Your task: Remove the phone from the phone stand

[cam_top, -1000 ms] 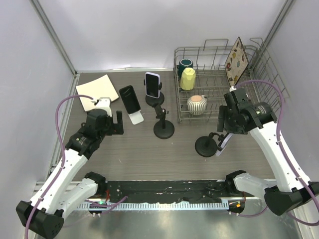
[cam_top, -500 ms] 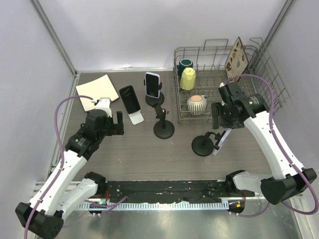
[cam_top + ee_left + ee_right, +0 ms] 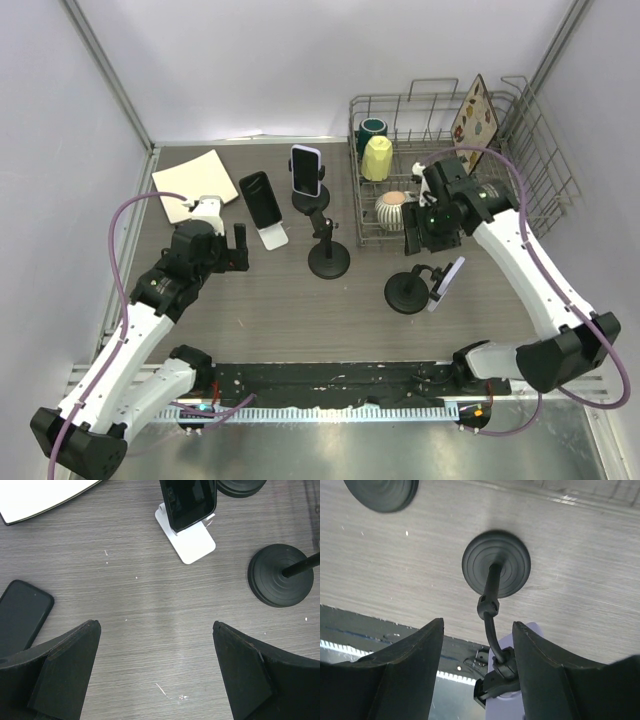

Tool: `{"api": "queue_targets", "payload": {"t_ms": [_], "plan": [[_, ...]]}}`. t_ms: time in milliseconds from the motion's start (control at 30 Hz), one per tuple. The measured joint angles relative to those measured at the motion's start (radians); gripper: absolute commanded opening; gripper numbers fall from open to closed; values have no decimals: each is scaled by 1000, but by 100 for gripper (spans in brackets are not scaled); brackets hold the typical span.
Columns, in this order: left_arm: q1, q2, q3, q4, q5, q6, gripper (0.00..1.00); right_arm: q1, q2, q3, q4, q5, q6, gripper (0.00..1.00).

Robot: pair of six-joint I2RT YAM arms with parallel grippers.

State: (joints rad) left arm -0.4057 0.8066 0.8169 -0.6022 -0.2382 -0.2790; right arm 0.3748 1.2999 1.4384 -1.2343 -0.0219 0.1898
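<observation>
A lavender phone [image 3: 447, 282] is clamped on a black gooseneck phone stand [image 3: 406, 294] at the right of the table. My right gripper [image 3: 420, 238] hovers above the stand's neck, just back-left of the phone. In the right wrist view the right gripper [image 3: 478, 624] is open, its jaws either side of the neck, with the stand's round base [image 3: 496, 562] beyond. The phone [image 3: 504, 709] sits in its clamp low in that view, beside the right finger; no contact shows. My left gripper [image 3: 238, 248] [image 3: 155, 625] is wide open over bare table.
A black phone [image 3: 260, 200] leans on a white stand [image 3: 187, 542]. A second gooseneck stand [image 3: 328, 262] holds another phone [image 3: 306, 170]. A black phone [image 3: 20, 612] lies flat by my left finger. A wire dish rack [image 3: 528, 130] with cups stands behind, and a beige board [image 3: 195, 180] lies far left.
My right gripper has moved left and back. The stand's base has shifted slightly left. The left arm has not moved.
</observation>
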Motion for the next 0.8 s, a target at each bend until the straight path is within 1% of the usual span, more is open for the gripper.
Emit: {"api": "queue_targets", "payload": {"t_ms": [167, 300, 600, 700, 767, 800], "plan": [[0, 0, 0, 0, 5, 0, 100, 11, 39, -60, -1, -24, -9, 61], [0, 0, 0, 0, 5, 0, 100, 11, 50, -71, 0, -25, -8, 60], [-5, -4, 0, 0, 7, 0, 100, 17, 71, -129, 3, -25, 7, 51], [-5, -5, 0, 0, 8, 0, 100, 32, 71, -156, 1, -24, 12, 43], [-5, -5, 0, 0, 12, 0, 100, 43, 71, -167, -2, -16, 17, 35], [-5, -5, 0, 0, 13, 1, 100, 47, 70, -167, -5, -13, 19, 26]]}}
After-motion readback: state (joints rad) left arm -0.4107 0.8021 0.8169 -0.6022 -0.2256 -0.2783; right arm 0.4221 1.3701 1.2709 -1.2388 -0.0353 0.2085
